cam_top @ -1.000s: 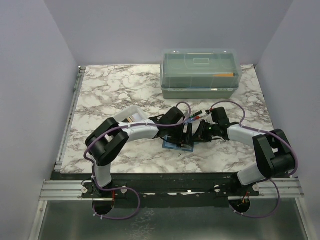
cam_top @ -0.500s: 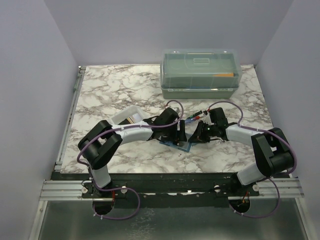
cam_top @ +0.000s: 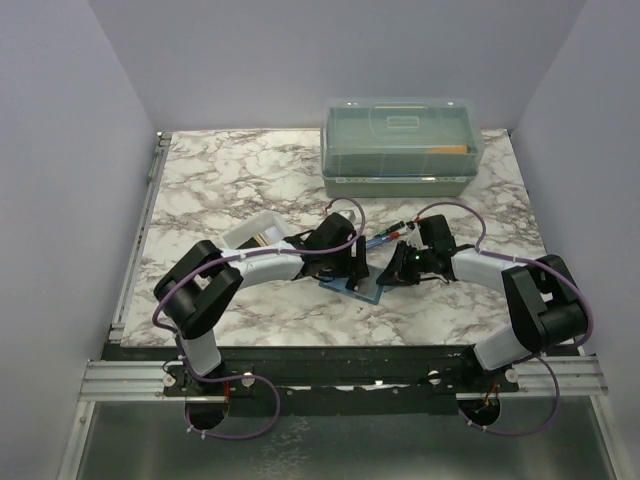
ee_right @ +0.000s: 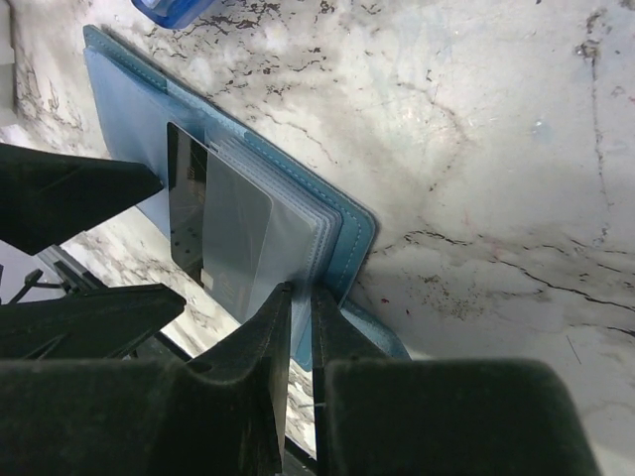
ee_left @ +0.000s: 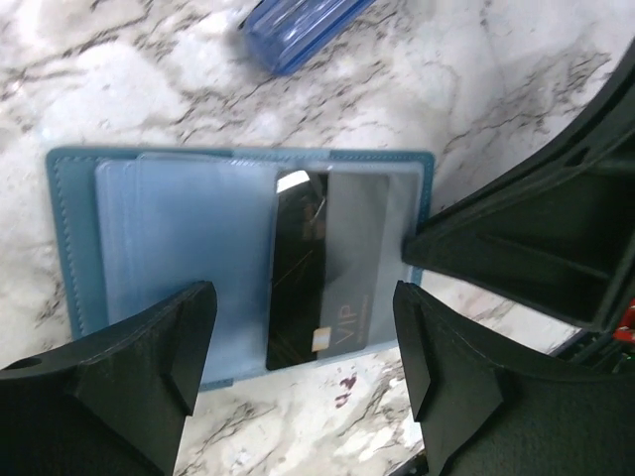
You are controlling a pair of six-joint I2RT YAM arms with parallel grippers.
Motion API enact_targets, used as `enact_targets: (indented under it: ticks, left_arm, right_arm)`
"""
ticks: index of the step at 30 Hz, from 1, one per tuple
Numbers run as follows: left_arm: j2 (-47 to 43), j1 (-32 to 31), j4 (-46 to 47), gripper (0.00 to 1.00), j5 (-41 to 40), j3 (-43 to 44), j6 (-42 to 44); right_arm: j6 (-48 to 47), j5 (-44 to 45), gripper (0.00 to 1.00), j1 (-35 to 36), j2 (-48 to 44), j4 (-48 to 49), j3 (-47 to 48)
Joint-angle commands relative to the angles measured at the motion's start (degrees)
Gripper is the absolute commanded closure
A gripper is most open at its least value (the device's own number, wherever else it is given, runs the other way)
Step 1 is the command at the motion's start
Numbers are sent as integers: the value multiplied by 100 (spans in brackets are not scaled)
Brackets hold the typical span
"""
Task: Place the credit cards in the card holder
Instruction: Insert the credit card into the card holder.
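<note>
Marble tabletop: card holder laid open at centre, one dark credit card seen partly tucked under a clear sleeve. Left gripper held spread wide above it. Right gripper pressed nearly together, the holder's sleeve edge pinched. Lidded box set at rear.

We look onto a white worktop veined in grey-brown marble, closed in by plain lavender walls behind and on both sides. An aluminium rail runs along its near edge. The light is soft and even.
</note>
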Motion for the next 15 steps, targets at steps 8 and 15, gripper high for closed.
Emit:
enact_targets:
  ticks: [8, 15]
  left_arm:
    - [432, -7, 931, 28, 2039, 90, -488]
    - [539, -51, 1145, 22, 2616, 160, -870]
  right_arm:
    - [-242, 153, 87, 66, 280, -418, -120]
    - [-196, 317, 87, 66, 256, -461, -5]
